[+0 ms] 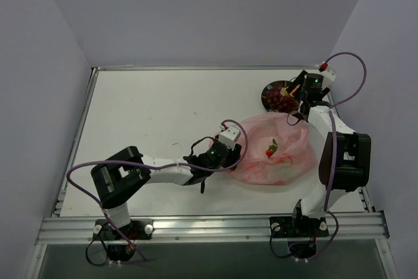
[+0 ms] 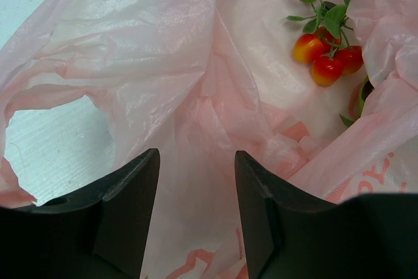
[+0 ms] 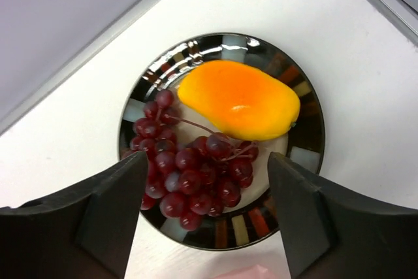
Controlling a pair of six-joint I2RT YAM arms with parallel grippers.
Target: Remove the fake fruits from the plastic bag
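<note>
Fake fruits [image 1: 271, 149]: dark red grape bunch [image 3: 189, 178] and yellow-orange piece [image 3: 238, 106] are resting mid-frame on the round black plate [image 3: 228, 233], under our open-fingered right gripper [image 3: 206, 168]. Red leafy berries [image 2: 326, 57] are lying upper right inside the crinkly pink plastic bag [image 2: 150, 63], where our left gripper [image 2: 196, 158], fingers spread, is likely parting it.

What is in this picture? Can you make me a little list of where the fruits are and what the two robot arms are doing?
plate: round black plate, on the table past the bag
on plate: dark red grape bunch, yellow-orange fruit
bag: pink plastic bag, crinkled, lying open
in bag: small red fruits with green leaves
left end effector: open, at the bag's edge, holding nothing
right end effector: open, empty, above the plate
</note>
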